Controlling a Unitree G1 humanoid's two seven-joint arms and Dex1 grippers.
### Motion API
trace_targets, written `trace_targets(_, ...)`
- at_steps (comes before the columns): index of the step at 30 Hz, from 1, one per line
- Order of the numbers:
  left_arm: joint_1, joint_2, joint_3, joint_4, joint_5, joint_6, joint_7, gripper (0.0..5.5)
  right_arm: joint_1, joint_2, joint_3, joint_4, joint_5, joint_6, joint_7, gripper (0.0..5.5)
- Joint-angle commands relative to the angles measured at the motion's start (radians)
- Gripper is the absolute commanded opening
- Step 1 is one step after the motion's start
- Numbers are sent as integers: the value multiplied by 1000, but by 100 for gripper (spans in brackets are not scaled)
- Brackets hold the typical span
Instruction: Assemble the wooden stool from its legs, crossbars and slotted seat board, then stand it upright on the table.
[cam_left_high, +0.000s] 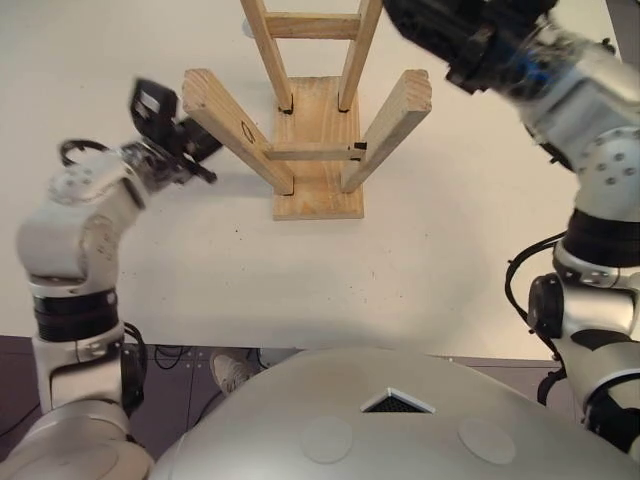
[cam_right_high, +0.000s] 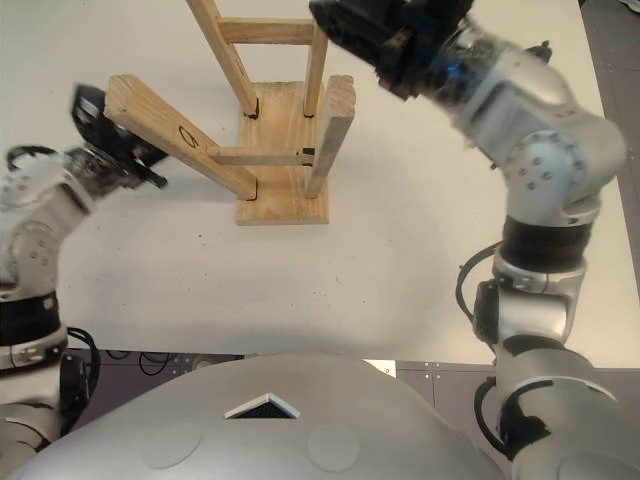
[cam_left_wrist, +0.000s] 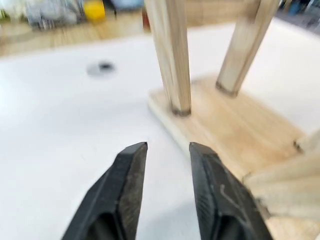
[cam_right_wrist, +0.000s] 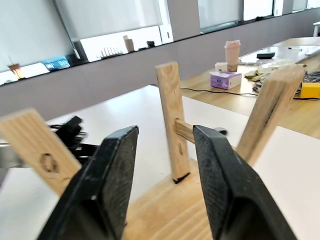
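The wooden stool lies upside down, its seat board (cam_left_high: 318, 205) flat on the white table and its legs pointing up. Two front legs (cam_left_high: 235, 128) (cam_left_high: 388, 125) splay outward, joined by a low crossbar (cam_left_high: 310, 152). A higher crossbar (cam_left_high: 312, 25) joins the two back legs. My left gripper (cam_left_high: 200, 152) is open beside the left front leg, well above the table, with nothing between its fingers (cam_left_wrist: 132, 170). My right gripper (cam_right_high: 350, 30) hovers open above the stool's far right side. In its wrist view a leg (cam_right_wrist: 172, 120) stands beyond the open fingers (cam_right_wrist: 117, 170).
The table's front edge (cam_left_high: 300, 345) runs close to me, with bare white surface to the left, right and front of the stool. Desks with a cup and a tissue box (cam_right_wrist: 225, 79) stand in the room behind.
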Motion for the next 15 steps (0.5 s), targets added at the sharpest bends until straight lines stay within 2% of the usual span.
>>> trace_targets(1,-11,-66,-25,-90,-30,106,69,75,51,23,170,37,-228,-81,-90,122)
trace_targets(5,-56,-159,-9,-110,-42,194,172,71,101,50,259,22,-339,-51,-134,51)
trace_targets(8,-88,-183,-36,-30,14,155,210,71,110,87,319,-48,-352,12,-138,3)
trace_targets(12,-178,-163,-114,191,124,8,158,71,75,128,393,-92,-358,74,-101,3)
trace_targets(15,-339,-189,-154,500,213,-173,119,71,50,150,466,-83,-403,84,-91,3)
